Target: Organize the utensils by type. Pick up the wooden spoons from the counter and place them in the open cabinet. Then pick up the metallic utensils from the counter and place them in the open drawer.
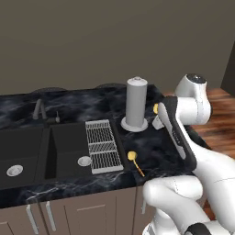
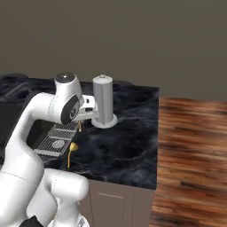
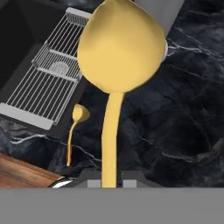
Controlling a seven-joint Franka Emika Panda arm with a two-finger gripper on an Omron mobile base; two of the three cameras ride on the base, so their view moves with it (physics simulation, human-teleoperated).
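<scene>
My gripper [image 3: 109, 178] is shut on the thin golden handle of one of the metallic utensils [image 3: 119, 48], whose bright yellow round head looms large in the hand view. In the right base view the gripper [image 2: 82, 119] hangs above the black marble counter [image 2: 128, 146], beside the sink rack. A second metallic utensil [image 1: 133, 158] [image 2: 72, 148] [image 3: 76, 120] lies flat on the counter near its front edge, right of the rack. The wooden spoons, the open cabinet and the drawer are out of view.
A tall grey cylinder on a round base [image 1: 136, 103] [image 2: 103, 99] stands just behind the gripper. A wire rack [image 1: 103, 146] spans the right side of the black sink, with a faucet [image 1: 40, 110] behind. The counter ends to the right, over wooden floor [image 2: 190, 155].
</scene>
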